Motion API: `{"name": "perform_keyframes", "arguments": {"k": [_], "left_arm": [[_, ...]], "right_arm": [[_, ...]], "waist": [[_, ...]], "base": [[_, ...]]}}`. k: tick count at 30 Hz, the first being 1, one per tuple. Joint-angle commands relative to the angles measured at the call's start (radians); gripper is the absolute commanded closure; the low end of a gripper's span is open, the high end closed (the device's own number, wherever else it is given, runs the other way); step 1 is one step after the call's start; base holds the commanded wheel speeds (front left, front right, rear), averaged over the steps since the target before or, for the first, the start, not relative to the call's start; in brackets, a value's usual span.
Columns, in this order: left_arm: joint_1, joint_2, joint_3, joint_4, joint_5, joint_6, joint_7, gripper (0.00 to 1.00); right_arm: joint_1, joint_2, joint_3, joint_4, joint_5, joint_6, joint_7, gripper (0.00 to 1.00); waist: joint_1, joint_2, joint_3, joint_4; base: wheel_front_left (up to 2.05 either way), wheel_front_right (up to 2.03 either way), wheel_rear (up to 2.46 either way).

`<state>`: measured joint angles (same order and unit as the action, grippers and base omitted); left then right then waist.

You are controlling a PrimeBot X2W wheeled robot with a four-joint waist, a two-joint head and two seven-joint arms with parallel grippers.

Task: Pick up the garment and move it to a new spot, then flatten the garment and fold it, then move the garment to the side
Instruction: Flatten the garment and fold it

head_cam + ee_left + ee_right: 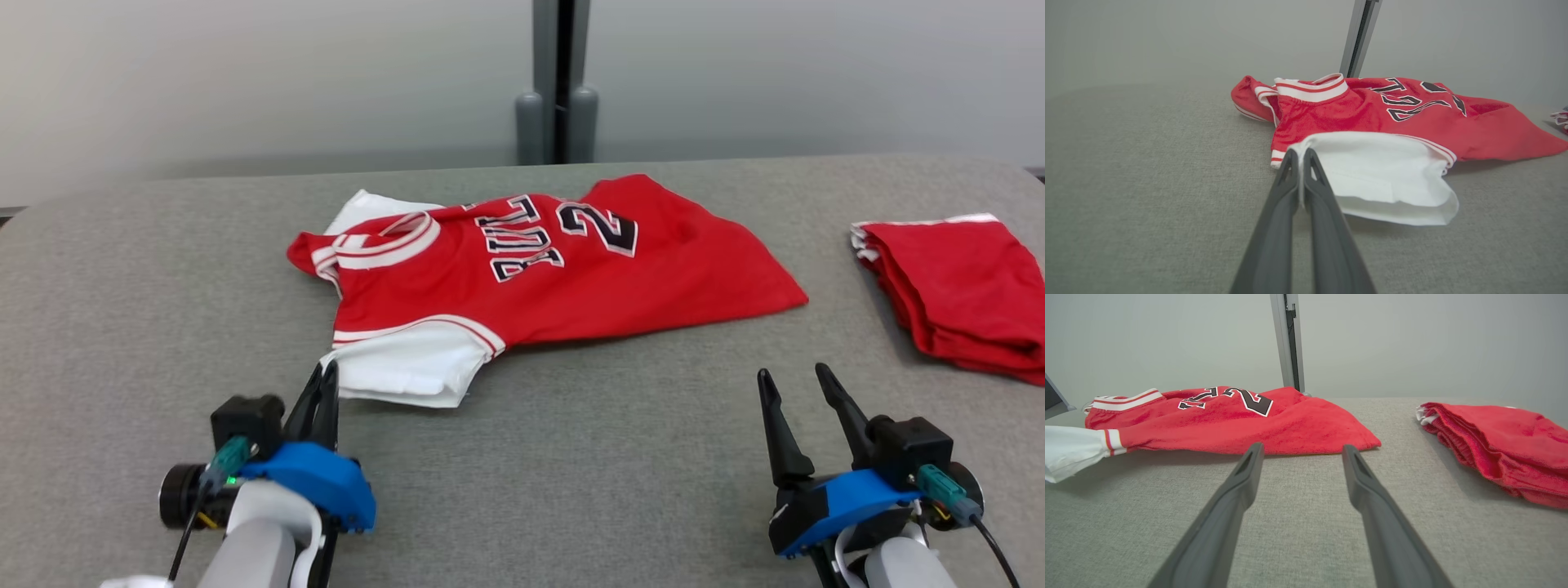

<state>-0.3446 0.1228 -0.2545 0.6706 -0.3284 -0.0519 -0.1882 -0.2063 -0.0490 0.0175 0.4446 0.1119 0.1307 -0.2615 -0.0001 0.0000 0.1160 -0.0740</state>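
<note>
The jersey (571, 269) is red cloth with a faint sheen; its white sleeve (408, 371) is soft, matt cloth. Under the jersey, the table (571, 457) wears a coarse grey woven cover, matt. Behind the jersey the post (558, 73) looks like smooth metal. The left gripper (326, 374) at the sleeve has matt dark plastic fingers (1274, 228).

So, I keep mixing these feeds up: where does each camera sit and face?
Head view: on the head, looking forward and down over the grey table at the red jersey; left gripper and right gripper at the bottom.
Left wrist view: low along its shut fingers pinching the jersey's white sleeve.
Right wrist view: low along its open fingers toward the jersey and the folded red cloth.
Shared: all show the jersey.
</note>
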Motion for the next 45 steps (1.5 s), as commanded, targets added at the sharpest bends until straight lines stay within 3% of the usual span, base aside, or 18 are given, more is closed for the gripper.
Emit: {"name": "perform_keyframes", "arguments": {"k": [1, 10, 11, 12, 13, 28, 45], "left_arm": [[0.039, 0.010, 0.010, -0.034, -0.009, 0.012, -0.006, 1.00], [0.213, 0.013, 0.036, -0.153, -0.069, 0.037, 0.044, 1.00], [0.220, 0.011, 0.033, -0.151, -0.075, 0.036, 0.044, 0.96], [0.223, 0.006, 0.034, -0.148, -0.082, 0.033, 0.039, 0.53], [0.226, 0.003, 0.035, -0.144, -0.084, 0.032, 0.034, 0.00], [0.182, -0.015, 0.023, -0.147, -0.071, 0.002, -0.066, 0.00], [0.219, -0.037, 0.002, -0.173, -0.070, 0.018, -0.076, 0.00]], "right_arm": [[0.015, -0.003, -0.009, 0.005, -0.003, 0.000, -0.005, 0.00], [0.036, -0.003, -0.030, 0.015, -0.012, 0.000, -0.005, 0.00], [0.035, -0.003, -0.028, 0.018, -0.012, 0.000, -0.005, 0.00], [0.034, -0.003, -0.026, 0.019, -0.012, 0.000, -0.005, 0.00], [0.034, -0.003, -0.023, 0.021, -0.011, 0.000, -0.005, 0.00], [0.040, -0.003, -0.016, 0.015, -0.008, 0.000, -0.005, 0.00], [0.051, -0.003, 0.011, 0.015, 0.013, 0.000, -0.005, 0.00]], "waist": [[0.0001, 0.0000, -0.007, 0.018], [0.0001, 0.0000, -0.027, 0.067], [0.0001, 0.0000, -0.028, 0.068], [0.0001, 0.0000, -0.028, 0.068], [0.0001, 0.0000, -0.029, 0.066], [0.0001, 0.0000, -0.069, 0.043], [0.0001, 0.0000, -0.104, 0.039]], "base": [[0.00, 0.00, 0.00], [0.00, 0.00, 0.00], [0.00, 0.00, 0.00], [0.00, 0.00, 0.00], [0.00, 0.00, 0.00], [0.00, 0.00, 0.00], [0.00, 0.00, 0.00]]}}
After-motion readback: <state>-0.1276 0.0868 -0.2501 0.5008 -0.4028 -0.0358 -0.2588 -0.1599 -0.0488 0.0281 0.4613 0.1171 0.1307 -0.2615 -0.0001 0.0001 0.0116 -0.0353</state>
